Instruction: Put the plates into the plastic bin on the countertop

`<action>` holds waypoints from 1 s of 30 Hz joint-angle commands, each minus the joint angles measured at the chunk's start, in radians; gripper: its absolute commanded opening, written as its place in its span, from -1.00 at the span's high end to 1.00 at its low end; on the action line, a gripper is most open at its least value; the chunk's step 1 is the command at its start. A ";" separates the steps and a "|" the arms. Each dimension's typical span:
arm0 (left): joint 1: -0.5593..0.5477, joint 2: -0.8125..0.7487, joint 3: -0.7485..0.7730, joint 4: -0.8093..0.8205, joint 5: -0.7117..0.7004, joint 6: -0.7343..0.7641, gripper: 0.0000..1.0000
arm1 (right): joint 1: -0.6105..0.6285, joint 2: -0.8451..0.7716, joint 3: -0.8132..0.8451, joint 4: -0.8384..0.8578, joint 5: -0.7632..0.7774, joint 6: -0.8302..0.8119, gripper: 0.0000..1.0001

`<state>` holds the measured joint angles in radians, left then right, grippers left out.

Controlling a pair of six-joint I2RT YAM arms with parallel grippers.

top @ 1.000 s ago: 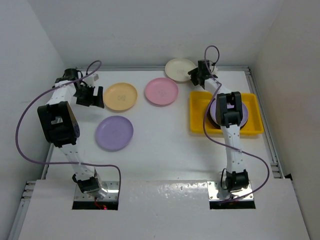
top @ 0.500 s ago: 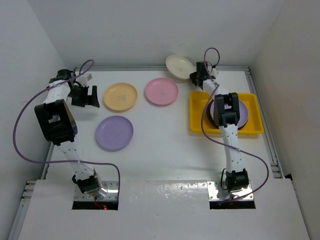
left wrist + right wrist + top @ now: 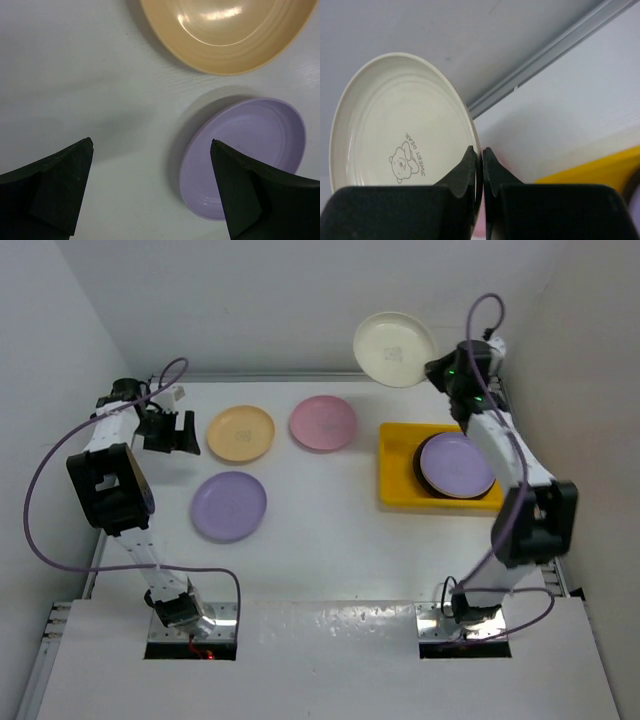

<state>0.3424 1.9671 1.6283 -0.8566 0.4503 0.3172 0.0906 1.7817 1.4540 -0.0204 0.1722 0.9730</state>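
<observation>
The right gripper (image 3: 440,372) is clamped on the rim of the cream plate (image 3: 395,348), holding it tilted in the air above the far edge of the tabletop (image 3: 330,540). The bin (image 3: 395,470) lies below and nearer the arm bases, slightly to the right (a purple plate (image 3: 457,464) already sits inside). The cream plate is glossy and round, with a small bear print. The left gripper (image 3: 188,432) gapes wide beside the orange plate (image 3: 241,432).
</observation>
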 commanded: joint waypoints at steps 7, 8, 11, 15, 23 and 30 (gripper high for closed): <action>-0.017 -0.148 -0.067 0.022 0.054 0.028 -1.00 | -0.310 -0.550 -0.458 -0.355 0.006 -0.424 1.00; -0.017 -0.160 -0.080 0.022 0.054 0.028 -1.00 | -0.322 -0.571 -0.499 -0.363 0.006 -0.465 1.00; -0.029 -0.160 -0.081 0.022 0.054 0.028 -1.00 | -0.429 -0.611 -0.544 -0.378 -0.029 -0.493 1.00; -0.049 -0.160 -0.070 0.022 0.054 0.019 -1.00 | -0.494 -0.588 -0.601 -0.305 -0.106 -0.470 1.00; -0.049 -0.169 -0.070 0.022 0.044 0.019 -1.00 | -0.500 -0.478 -0.653 -0.144 -0.125 -0.425 1.00; -0.059 -0.169 -0.070 0.022 0.044 0.010 -1.00 | -0.502 -0.404 -0.639 -0.061 -0.097 -0.416 1.00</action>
<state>0.2939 1.8435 1.5524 -0.8467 0.4820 0.3309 -0.4091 1.3766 0.7948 -0.2058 0.0711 0.5385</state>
